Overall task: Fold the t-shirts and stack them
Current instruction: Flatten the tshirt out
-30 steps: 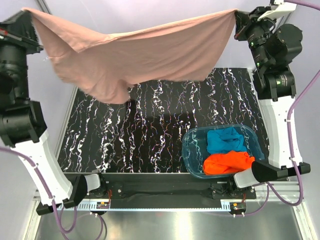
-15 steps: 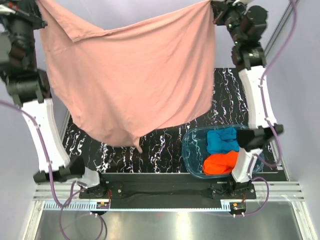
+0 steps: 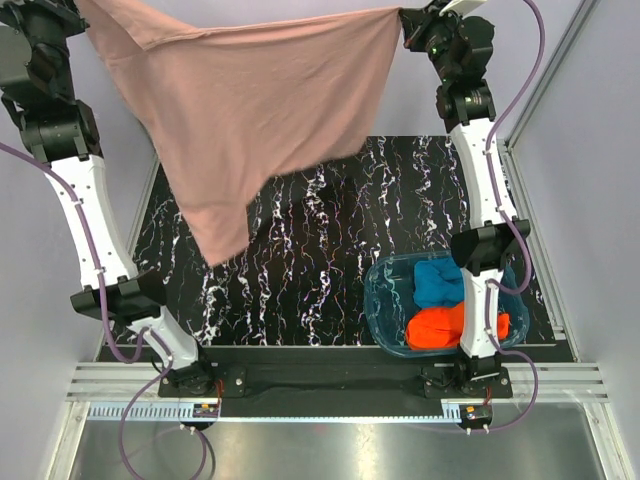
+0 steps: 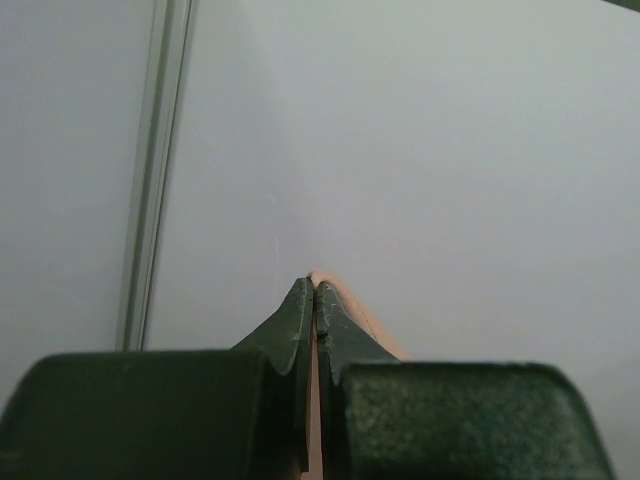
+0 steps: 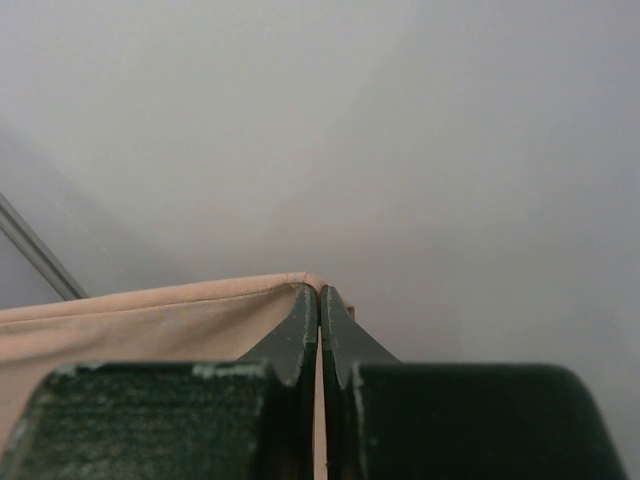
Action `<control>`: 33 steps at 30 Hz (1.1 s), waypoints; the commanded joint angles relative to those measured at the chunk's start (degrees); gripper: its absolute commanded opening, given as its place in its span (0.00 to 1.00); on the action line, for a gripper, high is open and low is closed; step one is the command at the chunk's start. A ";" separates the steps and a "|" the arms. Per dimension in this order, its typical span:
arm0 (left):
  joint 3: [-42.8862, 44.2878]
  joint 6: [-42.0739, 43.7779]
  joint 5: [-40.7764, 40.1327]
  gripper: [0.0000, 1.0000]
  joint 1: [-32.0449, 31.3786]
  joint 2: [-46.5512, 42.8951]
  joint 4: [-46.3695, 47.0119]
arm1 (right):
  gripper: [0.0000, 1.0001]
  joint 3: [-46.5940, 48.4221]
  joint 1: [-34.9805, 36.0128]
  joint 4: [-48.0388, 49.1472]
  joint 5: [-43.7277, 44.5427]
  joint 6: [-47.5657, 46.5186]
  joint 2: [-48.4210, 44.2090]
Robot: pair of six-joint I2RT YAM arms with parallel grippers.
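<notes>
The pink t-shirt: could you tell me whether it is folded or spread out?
Spread out: the pink t-shirt hangs open above the table, top corners pinched in the left end effector and right end effector.

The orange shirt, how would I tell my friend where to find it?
Look at the black marbled table and find the see-through blue tub at its near right corner. Two crumpled shirts lie inside. The orange-red shirt is the bright one closest to the table's front edge, with the blue shirt behind it.
</notes>
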 commanded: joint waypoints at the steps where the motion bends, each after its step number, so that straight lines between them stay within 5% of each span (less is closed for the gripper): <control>1: -0.87 0.26 -1.29 0.00 0.54 -7.01 6.56 | 0.00 -0.35 0.42 3.30 0.06 0.11 -5.24; 22: -14.85 9.84 -9.55 0.00 -0.60 -41.20 -3.02 | 0.00 -43.32 8.33 3.47 -0.73 -2.10 -48.91; 33: -34.79 8.35 -8.76 0.00 -1.04 -44.37 -2.85 | 0.00 -53.17 8.25 2.14 -0.91 -0.78 -46.05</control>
